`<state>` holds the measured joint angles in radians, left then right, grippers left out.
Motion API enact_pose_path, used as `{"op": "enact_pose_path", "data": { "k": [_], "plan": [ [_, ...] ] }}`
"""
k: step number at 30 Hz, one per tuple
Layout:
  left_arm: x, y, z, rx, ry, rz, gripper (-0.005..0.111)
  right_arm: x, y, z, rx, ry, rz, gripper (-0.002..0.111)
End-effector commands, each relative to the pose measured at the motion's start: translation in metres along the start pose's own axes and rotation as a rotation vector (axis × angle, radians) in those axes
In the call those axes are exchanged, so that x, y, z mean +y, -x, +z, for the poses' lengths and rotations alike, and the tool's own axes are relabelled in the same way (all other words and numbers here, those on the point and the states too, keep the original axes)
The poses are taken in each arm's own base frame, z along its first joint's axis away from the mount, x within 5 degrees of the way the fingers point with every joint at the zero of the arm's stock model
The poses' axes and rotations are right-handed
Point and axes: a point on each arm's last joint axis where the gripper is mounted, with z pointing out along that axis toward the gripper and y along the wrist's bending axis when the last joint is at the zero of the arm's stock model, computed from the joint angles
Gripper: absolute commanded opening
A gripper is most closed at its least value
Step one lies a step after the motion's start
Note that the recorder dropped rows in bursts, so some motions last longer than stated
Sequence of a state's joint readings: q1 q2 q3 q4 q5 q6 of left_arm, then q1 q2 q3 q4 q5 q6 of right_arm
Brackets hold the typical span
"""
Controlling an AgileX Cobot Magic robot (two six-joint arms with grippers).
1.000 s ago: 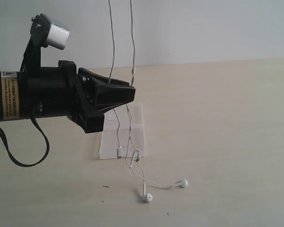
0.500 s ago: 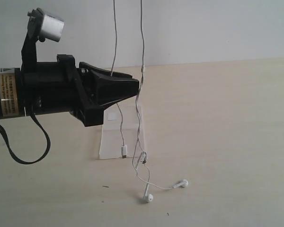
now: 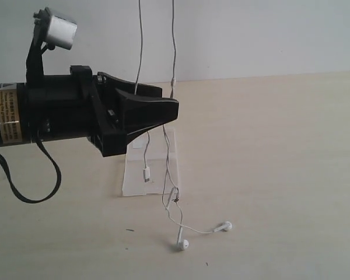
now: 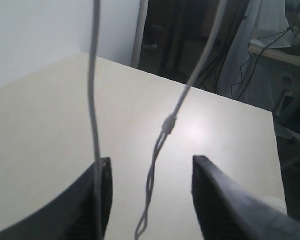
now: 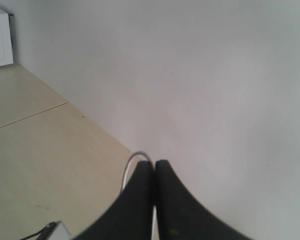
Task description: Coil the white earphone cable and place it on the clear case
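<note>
- The left arm (image 3: 46, 114) enters the exterior view from 9 o'clock and lies level, pointing toward 3 o'clock.
- The wrist camera (image 3: 59, 30) stands on a bracket at 12 o'clock from the arm's rear part.
- The left tool (image 4: 151, 160) has its two black fingers (image 4: 220, 205) spread well apart.
- The right tool (image 5: 154, 164) is outside the exterior view. Its own wrist view shows the fingers pressed together, pinching the white earphone cable (image 5: 131, 162) at their tips.

Thin white earphone cable (image 3: 172, 82) vertical above flat clear case (image 3: 134, 184)
</note>
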<state>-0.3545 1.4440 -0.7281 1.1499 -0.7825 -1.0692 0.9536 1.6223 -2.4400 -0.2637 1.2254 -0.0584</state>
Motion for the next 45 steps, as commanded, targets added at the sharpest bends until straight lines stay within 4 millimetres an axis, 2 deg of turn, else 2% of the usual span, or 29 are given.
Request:
{"op": "enact_pose_path", "data": {
  "k": [1, 10, 12, 15, 16, 17, 26, 29, 32, 36, 45],
  "plan": [
    [-0.002, 0.004, 0.002, -0.031, -0.014, 0.001, 0.048, 0.0, 0.0, -0.001, -0.004, -0.003, -0.002, 0.0],
    [-0.003, 0.001, 0.023, -0.007, -0.068, -0.001, 0.048, 0.0, 0.0, -0.001, -0.004, -0.003, -0.002, 0.0],
    [-0.002, -0.001, 0.025, 0.005, -0.053, -0.004, 0.044, 0.0, 0.0, -0.001, -0.004, -0.003, -0.002, 0.0],
    [0.004, -0.006, 0.023, 0.078, 0.016, 0.032, 0.019, -0.001, 0.001, -0.001, -0.006, -0.007, -0.003, 0.0],
    [0.004, -0.007, 0.022, 0.106, 0.034, 0.053, 0.003, -0.001, 0.001, -0.001, -0.006, -0.007, -0.003, 0.0],
    [0.006, -0.008, 0.021, 0.128, 0.051, 0.065, 0.001, -0.001, 0.001, -0.001, -0.006, -0.007, -0.003, 0.0],
    [0.0, -0.003, 0.018, 0.111, 0.023, 0.06, 0.0, -0.001, 0.001, -0.003, -0.008, -0.007, 0.008, 0.0],
    [-0.002, -0.003, 0.016, 0.13, 0.011, 0.064, 0.0, -0.01, 0.002, -0.009, -0.018, -0.084, 0.04, 0.0],
    [-0.004, 0.0, 0.009, 0.164, 0.027, 0.09, 0.0, -0.02, 0.003, -0.021, -0.042, -0.162, 0.089, 0.0],
    [-0.009, 0.012, -0.005, 0.163, 0.076, 0.129, 0.0, -0.027, 0.006, -0.041, -0.078, -0.184, 0.097, 0.0],
    [-0.038, 0.05, -0.044, 0.034, 0.117, 0.141, 0.0, -0.039, 0.005, -0.079, -0.133, -0.216, 0.141, 0.0]
  ]
}}
